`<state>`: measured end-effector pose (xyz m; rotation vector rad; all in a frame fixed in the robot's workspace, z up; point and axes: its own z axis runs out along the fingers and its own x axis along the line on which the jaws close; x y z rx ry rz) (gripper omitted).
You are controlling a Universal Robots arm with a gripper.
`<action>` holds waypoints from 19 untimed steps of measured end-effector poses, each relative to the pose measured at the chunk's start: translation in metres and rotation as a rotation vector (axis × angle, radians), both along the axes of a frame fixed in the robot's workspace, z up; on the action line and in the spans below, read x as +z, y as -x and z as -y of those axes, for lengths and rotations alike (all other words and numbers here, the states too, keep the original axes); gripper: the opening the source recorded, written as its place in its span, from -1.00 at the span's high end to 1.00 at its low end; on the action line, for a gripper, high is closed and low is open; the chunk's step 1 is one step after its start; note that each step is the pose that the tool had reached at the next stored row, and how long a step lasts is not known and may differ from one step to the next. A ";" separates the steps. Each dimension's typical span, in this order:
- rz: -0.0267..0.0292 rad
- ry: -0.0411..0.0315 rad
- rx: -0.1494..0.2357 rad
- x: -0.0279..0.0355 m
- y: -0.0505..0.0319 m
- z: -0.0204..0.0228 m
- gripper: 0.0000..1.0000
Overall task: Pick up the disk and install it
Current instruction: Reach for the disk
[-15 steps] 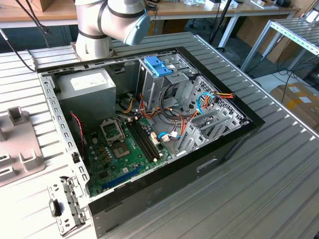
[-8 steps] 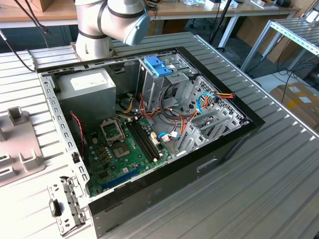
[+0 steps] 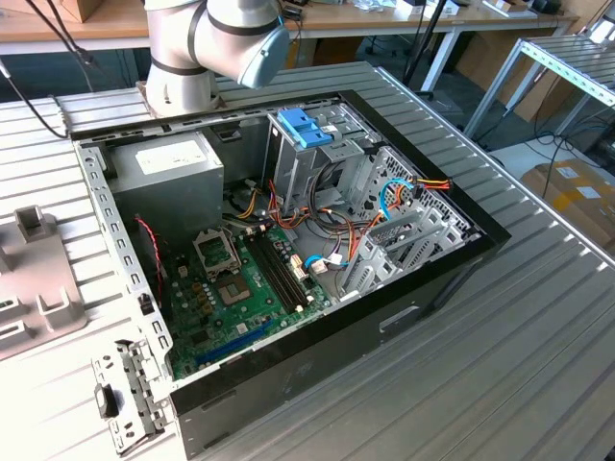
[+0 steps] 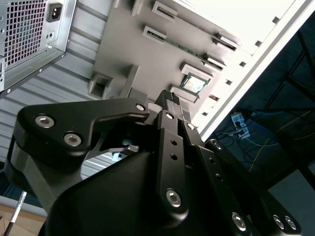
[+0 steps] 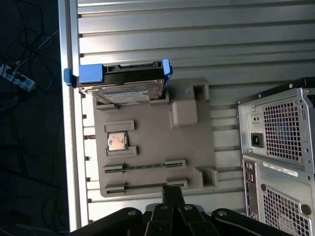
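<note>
Looking through the first wrist view, I see the disk (image 5: 120,83): a flat dark drive framed by a dark carrier, with bright blue tabs (image 5: 88,74) at both ends. It sits at the end of a grey fixture plate (image 5: 152,123), the end farthest from the gripper (image 5: 172,192), and close to the table's edge rail (image 5: 69,147). Nothing is touching it.

On the same plate, between the disk and the gripper, a small square processor chip (image 5: 117,141) rests in its own recess. Several raised blocks and narrow slots mark the rest of the plate.

The gripper hangs above the near end of the plate, well apart from the disk. In the second wrist view its two black fingers (image 4: 167,98) are pressed together with nothing between them.

Beside the plate, the first wrist view shows the vented metal rear of the computer case (image 5: 280,142). In the exterior view the case (image 3: 413,317) lies on its side on the ribbed metal table (image 3: 538,365) with its side panel off. Inside are a green motherboard (image 3: 240,298), a grey metal power supply (image 3: 168,168) with a white label, and bundles of coloured wires. A pale blue plastic bracket (image 3: 303,127) sits on the drive cage at the far side of the case. The arm's base (image 3: 183,82) stands just behind the case, and part of the fixture plate shows at the exterior view's left.
</note>
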<state>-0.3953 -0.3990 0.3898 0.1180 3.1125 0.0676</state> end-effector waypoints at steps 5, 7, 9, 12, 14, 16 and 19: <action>-0.0001 0.0001 0.000 0.0000 0.0018 0.0000 0.79; 0.0001 0.0000 0.000 -0.0001 0.0024 0.0000 0.79; -0.0001 0.0000 0.000 -0.0001 0.0029 0.0000 0.79; 0.0000 0.0000 0.000 -0.0002 0.0038 0.0000 0.79; -0.0001 0.0000 0.000 -0.0002 0.0045 0.0000 0.79; 0.0000 0.0000 0.000 -0.0002 0.0048 0.0000 0.79; 0.0000 0.0000 0.000 -0.0003 0.0051 0.0000 0.79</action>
